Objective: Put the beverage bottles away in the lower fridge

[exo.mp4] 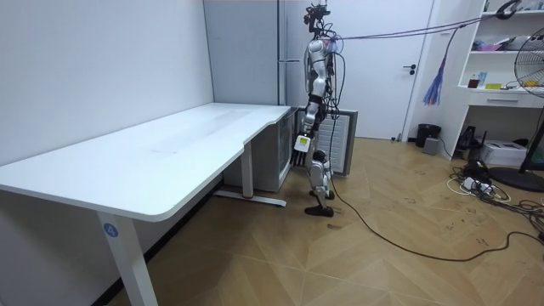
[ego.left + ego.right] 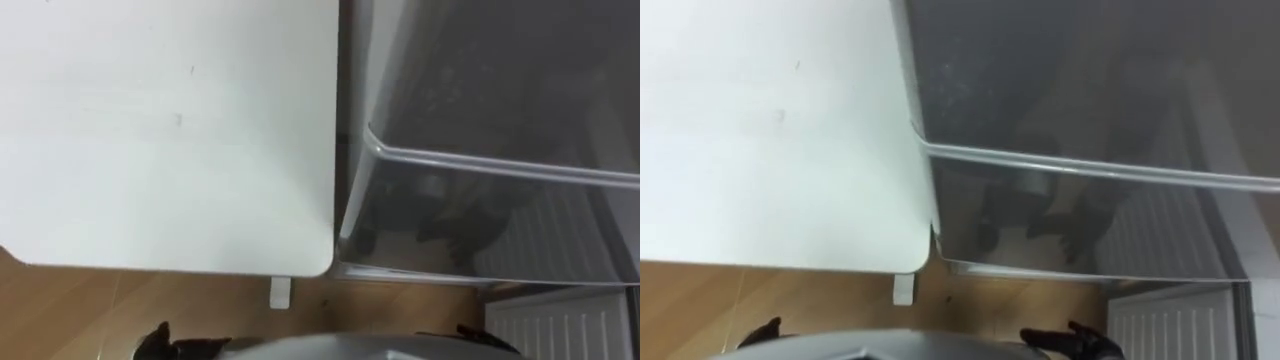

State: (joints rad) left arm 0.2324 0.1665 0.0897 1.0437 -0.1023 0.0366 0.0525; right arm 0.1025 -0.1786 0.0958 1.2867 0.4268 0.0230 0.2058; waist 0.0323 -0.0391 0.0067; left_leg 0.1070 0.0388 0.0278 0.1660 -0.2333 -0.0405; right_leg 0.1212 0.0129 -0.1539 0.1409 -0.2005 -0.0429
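While the robot stands at the bench (image 2: 170, 130) corner facing the fridge (image 2: 500, 90), its lower door (image 2: 565, 325) at lower right looks open for loading. At the bottom edge peek the left robot hand (image 2: 155, 343) and right robot hand (image 2: 1080, 343); I cannot tell their grip, nor where the drinks are.

We find the counter (image 2: 160, 130) on the left and the fridge (image 2: 500, 90) just beside it on the right, a bar (image 2: 500, 164) across its front and a ribbed panel (image 2: 560, 325) below. The robot stands at the counter's far end before the fridge; shelves (image 1: 508, 54) and a fan (image 1: 534, 76) stand well apart at the room view's right.
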